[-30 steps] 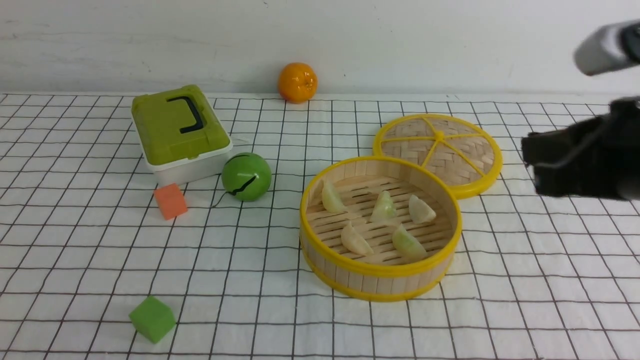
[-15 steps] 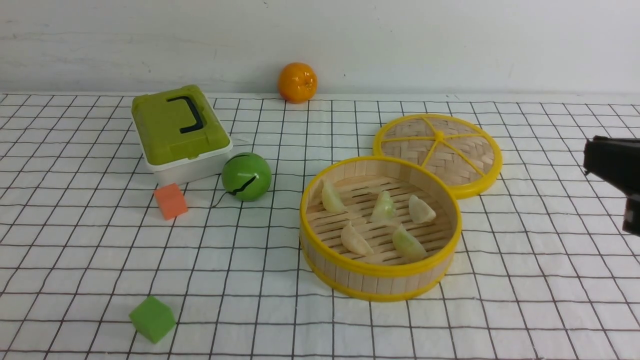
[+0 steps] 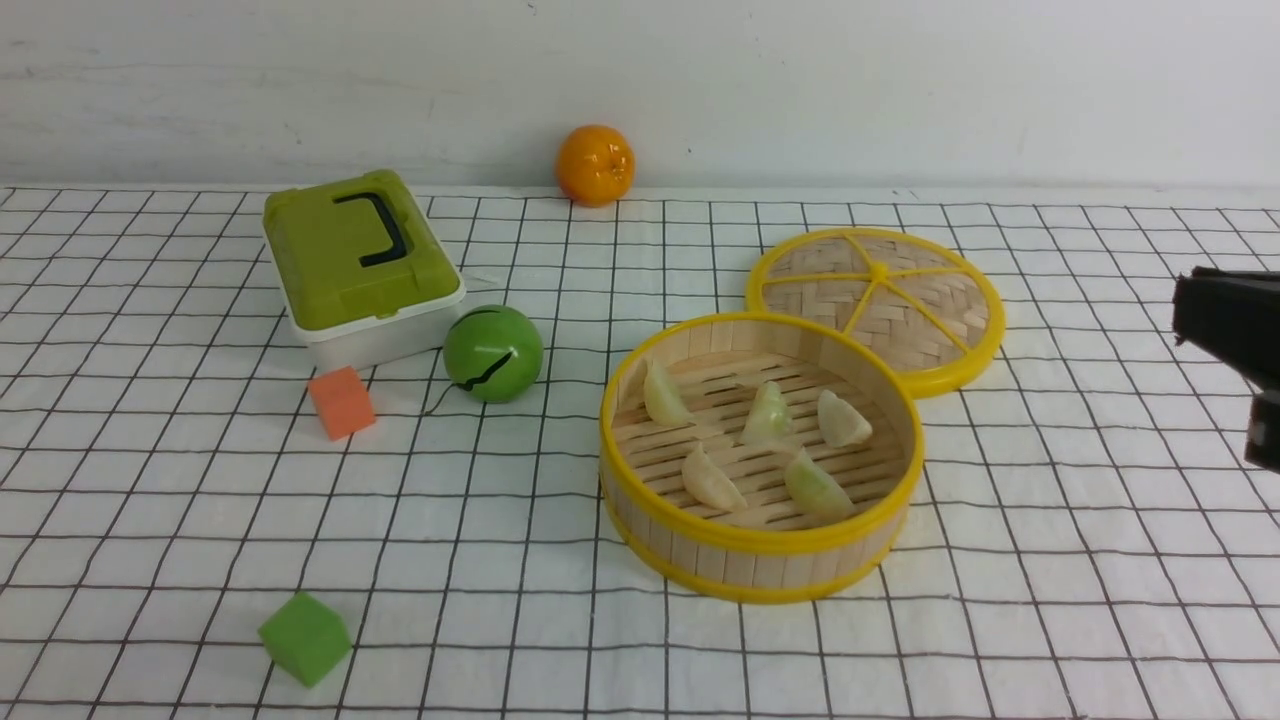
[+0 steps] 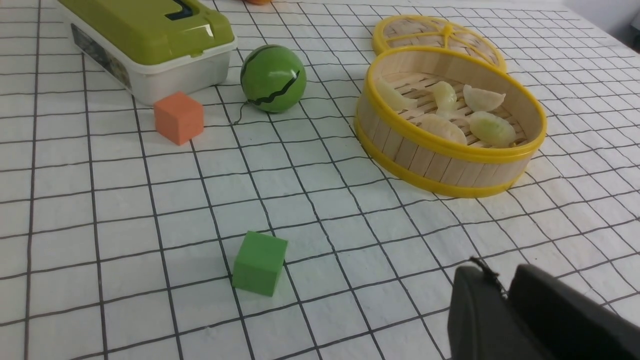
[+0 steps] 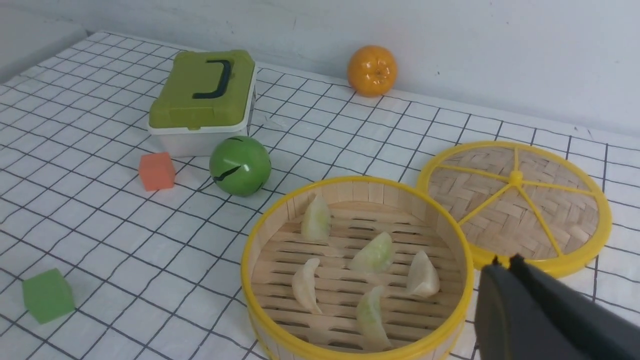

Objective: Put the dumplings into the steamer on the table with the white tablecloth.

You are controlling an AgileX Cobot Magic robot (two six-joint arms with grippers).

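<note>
The bamboo steamer (image 3: 760, 572) stands on the white grid tablecloth (image 3: 500, 500), right of centre. Several pale dumplings (image 3: 768, 412) lie on its slatted floor; none lie on the cloth. The steamer also shows in the left wrist view (image 4: 430, 165) and the right wrist view (image 5: 248, 260), with the dumplings (image 5: 375, 255) inside. My right gripper (image 3: 1182, 305) is shut and empty at the right edge, well right of the steamer; its tips (image 5: 505, 261) hover high above the cloth. My left gripper (image 4: 492, 272) is slightly open and empty, above the cloth on the near side of the steamer, out of the front view.
The woven lid (image 3: 876, 305) lies flat behind the steamer, touching it. A green-lidded box (image 3: 355, 265), a green ball (image 3: 493, 352) and an orange cube (image 3: 341, 402) sit at the left. A green cube (image 3: 305, 637) is near front left. An orange (image 3: 595, 164) is by the wall.
My right arm has drawn back to the right, away from the steamer, and now barely shows at the frame edge. The dumplings and steamer have not moved.
</note>
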